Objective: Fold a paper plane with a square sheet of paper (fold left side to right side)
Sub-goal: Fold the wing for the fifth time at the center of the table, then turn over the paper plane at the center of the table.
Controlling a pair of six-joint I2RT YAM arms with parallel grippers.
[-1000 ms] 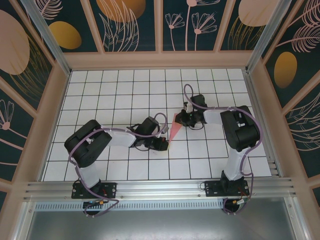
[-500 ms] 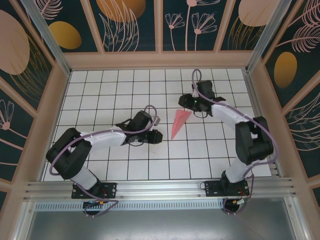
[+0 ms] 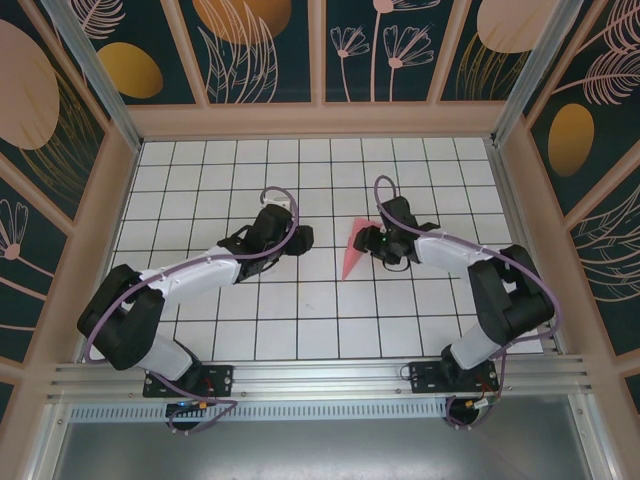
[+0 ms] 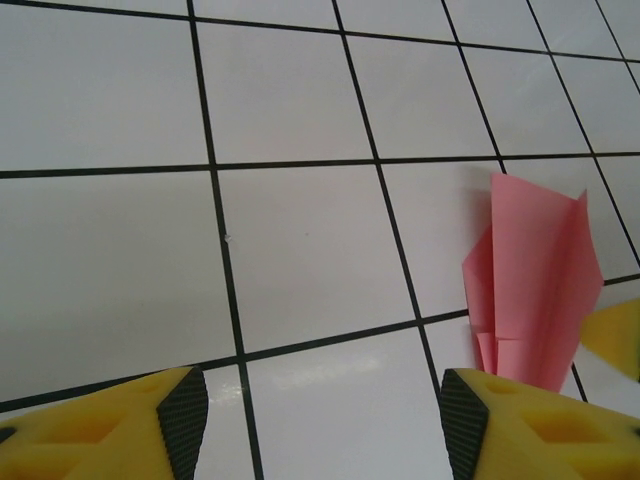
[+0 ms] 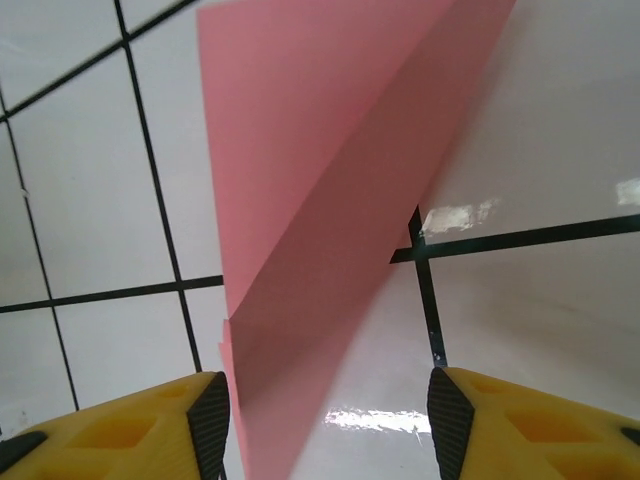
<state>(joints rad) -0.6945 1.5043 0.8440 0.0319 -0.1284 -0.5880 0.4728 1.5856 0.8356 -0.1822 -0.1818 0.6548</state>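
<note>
The white grid-tiled table [image 3: 200, 320] bears the pink paper plane [image 3: 355, 252].

The paper plane [image 3: 354, 250] is laid on the table [image 3: 200, 200], near the middle, with its tip turned to the near edge. The left gripper [image 3: 300, 238] is found to its left, apart from it. The right gripper [image 3: 372, 240] is found just beside its far end, on the right.
</note>
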